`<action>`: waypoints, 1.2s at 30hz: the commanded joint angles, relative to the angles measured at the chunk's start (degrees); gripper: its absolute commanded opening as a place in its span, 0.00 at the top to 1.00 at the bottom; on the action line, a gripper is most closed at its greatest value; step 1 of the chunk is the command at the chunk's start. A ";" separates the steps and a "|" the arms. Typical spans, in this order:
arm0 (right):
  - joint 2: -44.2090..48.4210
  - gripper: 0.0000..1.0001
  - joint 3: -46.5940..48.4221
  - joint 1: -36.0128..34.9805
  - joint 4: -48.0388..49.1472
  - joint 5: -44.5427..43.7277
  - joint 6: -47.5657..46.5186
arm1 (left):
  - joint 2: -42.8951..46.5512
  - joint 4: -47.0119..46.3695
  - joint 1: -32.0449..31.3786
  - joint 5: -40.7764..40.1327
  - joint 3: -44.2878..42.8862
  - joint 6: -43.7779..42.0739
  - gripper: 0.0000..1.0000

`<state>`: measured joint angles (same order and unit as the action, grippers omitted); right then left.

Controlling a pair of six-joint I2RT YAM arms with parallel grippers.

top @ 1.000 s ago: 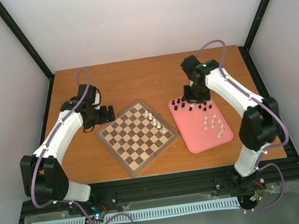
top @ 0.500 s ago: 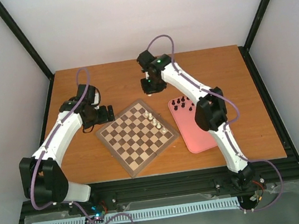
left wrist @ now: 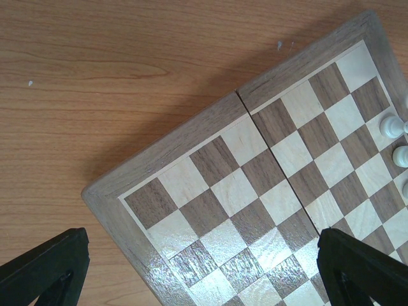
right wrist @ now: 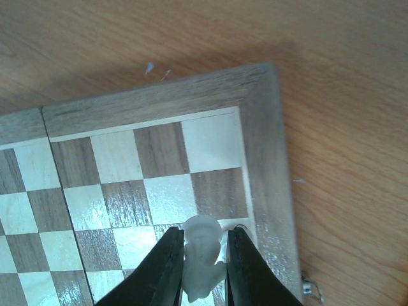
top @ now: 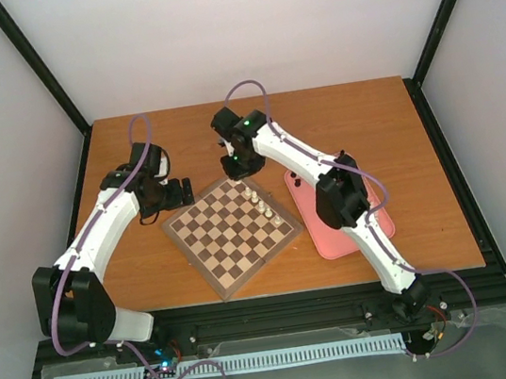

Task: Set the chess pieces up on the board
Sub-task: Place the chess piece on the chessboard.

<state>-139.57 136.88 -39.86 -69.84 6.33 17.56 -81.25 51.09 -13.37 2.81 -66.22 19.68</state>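
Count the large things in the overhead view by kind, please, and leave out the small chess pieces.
robot arms: 2, the left arm and the right arm
chessboard: 1
pink tray: 1
Total: 4

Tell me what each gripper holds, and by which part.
Right gripper: a white chess piece, pinched by its sides, with its rounded end sticking out. Left gripper: open, holding nothing.
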 commanded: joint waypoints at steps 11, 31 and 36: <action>-4.31 0.94 1.24 -1.45 -0.05 -5.12 -1.44 | 0.58 0.01 -0.35 0.34 -0.88 -0.35 0.00; -5.80 0.93 2.06 -1.98 1.87 -5.85 -2.10 | -0.18 -0.34 -0.32 0.79 -1.20 -0.33 0.00; -6.52 0.92 2.96 -2.06 1.87 -5.21 -2.44 | -0.29 -0.31 -0.34 0.86 -1.20 -0.41 0.00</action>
<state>-144.44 137.62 -41.23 -68.38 1.30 15.81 -81.28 51.05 -13.37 3.07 -66.22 19.68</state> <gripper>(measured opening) 0.165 0.997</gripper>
